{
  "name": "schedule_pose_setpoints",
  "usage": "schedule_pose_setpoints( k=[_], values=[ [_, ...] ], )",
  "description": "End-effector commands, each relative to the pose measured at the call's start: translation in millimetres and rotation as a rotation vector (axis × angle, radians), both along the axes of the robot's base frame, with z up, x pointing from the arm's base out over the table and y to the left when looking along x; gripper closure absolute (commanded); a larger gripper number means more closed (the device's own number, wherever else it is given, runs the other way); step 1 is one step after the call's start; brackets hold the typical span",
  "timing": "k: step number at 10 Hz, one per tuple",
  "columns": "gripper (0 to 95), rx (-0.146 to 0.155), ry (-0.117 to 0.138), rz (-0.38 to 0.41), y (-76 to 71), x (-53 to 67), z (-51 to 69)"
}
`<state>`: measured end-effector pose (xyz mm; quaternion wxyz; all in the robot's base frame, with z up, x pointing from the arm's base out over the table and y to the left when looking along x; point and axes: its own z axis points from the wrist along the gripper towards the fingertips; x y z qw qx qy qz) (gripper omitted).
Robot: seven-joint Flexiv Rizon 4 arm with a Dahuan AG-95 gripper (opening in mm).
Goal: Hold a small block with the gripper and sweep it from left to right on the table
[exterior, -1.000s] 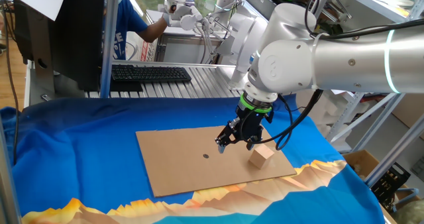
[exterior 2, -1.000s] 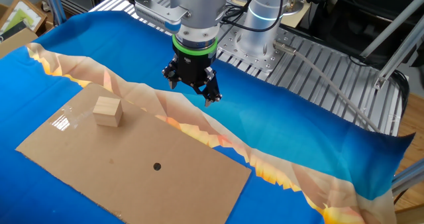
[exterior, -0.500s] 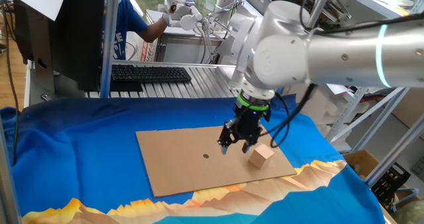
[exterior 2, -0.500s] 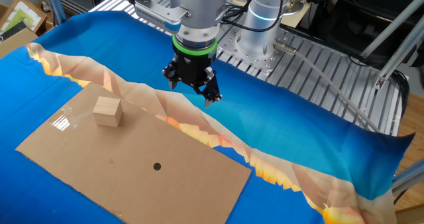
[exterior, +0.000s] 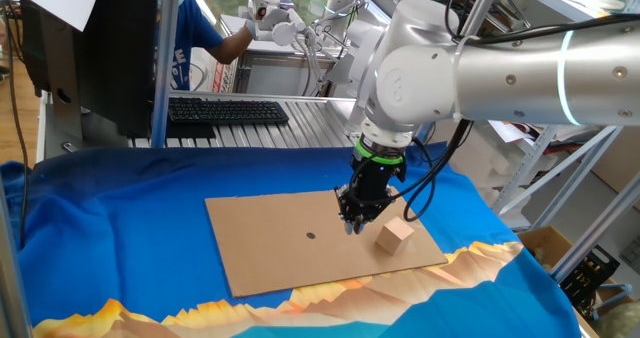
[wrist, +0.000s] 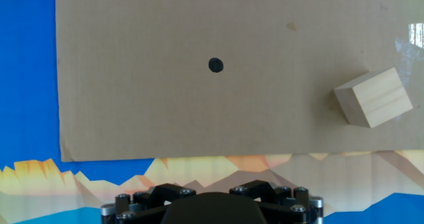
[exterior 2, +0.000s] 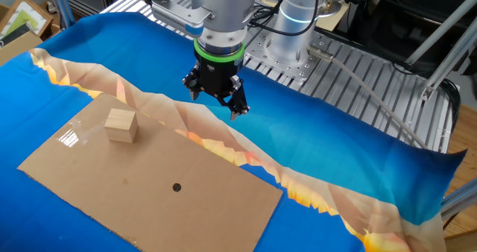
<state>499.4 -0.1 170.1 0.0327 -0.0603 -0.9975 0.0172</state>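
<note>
table [exterior: 100,238]: count 1. Blue cloth with an orange-yellow mountain print. No shift seen in any view.
arm [exterior: 480,73]: count 1, silver-white. In one fixed view it has leaned a little toward the left of the picture since a second ago.
cardboard sheet [exterior: 280,238]: count 1. Lies flat on the cloth and has not moved.
gripper [exterior: 358,216]: count 1, black, with a green ring above it.
- Change: in one fixed view the fingers stood spread a second ago and are now drawn close together.
- The other fixed view shows them spread as before [exterior 2: 216,95], so the two views disagree. How wide they stand I cannot tell.
- Nothing is in its hold.
small block [exterior: 395,236]: count 1, tan cube. It rests on the cardboard just beside the gripper and clear of the fingers. In the hand view it sits far off to the right [wrist: 373,98]. It has not moved.
black dot [wrist: 216,65]: count 1, near mid-sheet.
meaning: judged, the fingers are closing on air. The grasp is not made and the sweep has not begun. The gripper likely must reopen and centre over the block.
</note>
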Motion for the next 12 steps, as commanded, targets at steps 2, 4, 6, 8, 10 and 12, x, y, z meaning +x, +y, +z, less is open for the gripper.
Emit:
schedule_pose_setpoints(
  k=[2, 4, 6, 8, 10, 12],
  values=[
    [95.0, 0.001, -0.001, 0.005, 0.1, 0.7, -0.1],
    [95.0, 0.007, -0.002, 0.006, 0.1, 0.7, -0.1],
    [95.0, 0.007, -0.003, 0.010, 0.1, 0.7, -0.1],
    [95.0, 0.007, -0.004, 0.012, 0.1, 0.7, -0.1],
    [95.0, 0.009, -0.005, 0.012, 0.6, 0.5, 0.2],
    [95.0, 0.002, -0.029, 0.017, 0.6, 0.5, 0.9]
  ],
)
